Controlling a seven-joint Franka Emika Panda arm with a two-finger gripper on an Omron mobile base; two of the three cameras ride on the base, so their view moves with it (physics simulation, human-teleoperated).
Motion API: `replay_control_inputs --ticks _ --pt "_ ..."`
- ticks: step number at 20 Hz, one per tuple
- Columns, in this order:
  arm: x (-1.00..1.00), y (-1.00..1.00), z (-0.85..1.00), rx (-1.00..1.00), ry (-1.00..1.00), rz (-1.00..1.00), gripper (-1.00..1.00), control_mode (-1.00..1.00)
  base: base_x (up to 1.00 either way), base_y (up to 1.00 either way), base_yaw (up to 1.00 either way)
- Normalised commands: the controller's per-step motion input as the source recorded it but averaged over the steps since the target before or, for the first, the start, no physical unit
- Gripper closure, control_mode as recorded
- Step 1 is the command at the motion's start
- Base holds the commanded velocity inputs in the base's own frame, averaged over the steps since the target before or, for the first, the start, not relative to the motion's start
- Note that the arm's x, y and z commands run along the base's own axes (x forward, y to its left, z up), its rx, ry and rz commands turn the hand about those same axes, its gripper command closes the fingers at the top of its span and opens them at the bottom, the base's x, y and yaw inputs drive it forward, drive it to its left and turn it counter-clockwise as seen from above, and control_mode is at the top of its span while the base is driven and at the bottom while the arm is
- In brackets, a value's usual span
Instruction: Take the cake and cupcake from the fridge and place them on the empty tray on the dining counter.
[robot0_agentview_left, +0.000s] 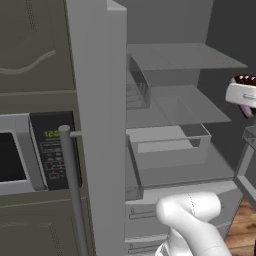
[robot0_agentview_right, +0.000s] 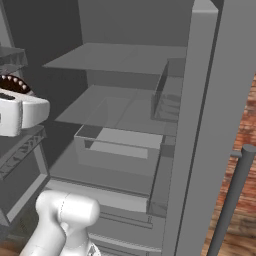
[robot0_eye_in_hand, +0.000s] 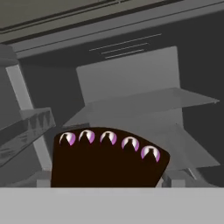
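Pincer jaws spread wide, tips hidden low in hand view; whether they touch cake cannot be told. Cake (robot0_eye_in_hand: 107, 159) directly ahead of hand camera, dark chocolate top with row of pale pink dollops along far edge. From base cameras, cake (robot0_agentview_left: 245, 80) peeks above white hand in front of fridge's middle. Fridge (robot0_agentview_right: 125, 120) open, grey glass shelves and clear drawer bare. Microwave (robot0_agentview_left: 30, 152) left of fridge door.
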Motion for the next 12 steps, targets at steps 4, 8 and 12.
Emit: replay_control_inputs --ticks 4,8,12 --pt "-0.69 -0.1 -0.08 0.0 0.11 0.0 1.0 -1.0 0.0 0.0 0.0" --pt "-0.38 0.0 -0.18 0.0 0.0 0.0 1.0 -1.0 0.0 0.0 0.0" --pt "-0.25 -0.01 0.0 0.0 0.0 0.0 1.0 1.0 -0.75 -0.24 0.0"
